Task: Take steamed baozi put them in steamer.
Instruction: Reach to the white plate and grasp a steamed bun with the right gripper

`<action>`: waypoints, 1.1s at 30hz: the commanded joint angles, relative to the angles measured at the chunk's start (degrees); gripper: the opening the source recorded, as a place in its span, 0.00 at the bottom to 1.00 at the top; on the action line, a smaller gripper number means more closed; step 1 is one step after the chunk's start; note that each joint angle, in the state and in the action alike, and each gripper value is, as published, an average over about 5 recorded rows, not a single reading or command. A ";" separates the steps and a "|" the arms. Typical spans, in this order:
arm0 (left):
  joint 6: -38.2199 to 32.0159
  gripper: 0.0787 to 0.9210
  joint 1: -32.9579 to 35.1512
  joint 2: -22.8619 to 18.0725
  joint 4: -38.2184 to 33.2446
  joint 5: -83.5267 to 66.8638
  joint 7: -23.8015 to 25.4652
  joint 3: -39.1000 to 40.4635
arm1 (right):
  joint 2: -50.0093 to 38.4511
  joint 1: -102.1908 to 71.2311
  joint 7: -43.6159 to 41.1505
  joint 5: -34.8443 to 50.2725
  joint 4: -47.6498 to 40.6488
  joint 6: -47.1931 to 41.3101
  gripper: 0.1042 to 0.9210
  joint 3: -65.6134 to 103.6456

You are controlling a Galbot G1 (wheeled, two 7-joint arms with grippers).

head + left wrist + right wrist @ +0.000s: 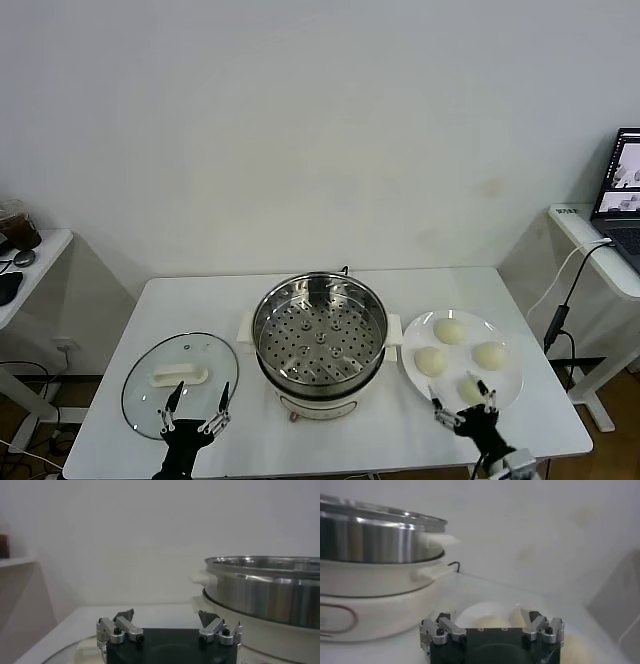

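Observation:
Several cream-white baozi lie on a white plate to the right of the steamer, a shiny steel pot whose perforated tray holds nothing. My right gripper stands open at the plate's near edge, just in front of the nearest baozi, with nothing between its fingers. In the right wrist view the open right gripper faces a baozi close ahead, with the steamer beside it. My left gripper is open and holds nothing over the near part of the glass lid. In the left wrist view the left gripper shows open beside the steamer.
A round glass lid with a white handle lies flat left of the steamer. The white table's front edge runs nearer to me than both grippers. A side desk with a laptop stands far right, another small desk far left.

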 commanded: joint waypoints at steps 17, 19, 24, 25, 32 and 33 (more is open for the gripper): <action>-6.21 0.88 -1.36 -0.43 1.58 7.62 1.42 -3.30 | -34.55 52.78 -38.52 -31.83 -25.85 -3.97 0.88 -28.08; -6.26 0.88 -1.43 -0.55 1.67 7.56 1.33 -3.63 | -34.48 57.76 -42.47 -31.55 -29.03 -3.50 0.88 -33.69; -6.56 0.88 -1.58 -0.72 2.08 7.32 1.24 -4.35 | -32.51 69.54 -50.63 -28.45 -36.41 -1.53 0.88 -46.94; -6.72 0.88 -1.60 -0.76 2.17 7.28 1.26 -4.47 | -31.58 71.63 -51.59 -28.17 -37.98 -1.01 0.88 -49.59; -7.85 0.88 -1.37 -1.04 2.32 7.39 1.42 -5.27 | -24.36 79.27 -52.18 -27.56 -46.04 0.15 0.88 -60.41; -8.00 0.88 -1.25 -1.04 2.19 7.46 1.47 -5.39 | -23.61 79.83 -52.06 -27.64 -46.80 0.13 0.88 -61.23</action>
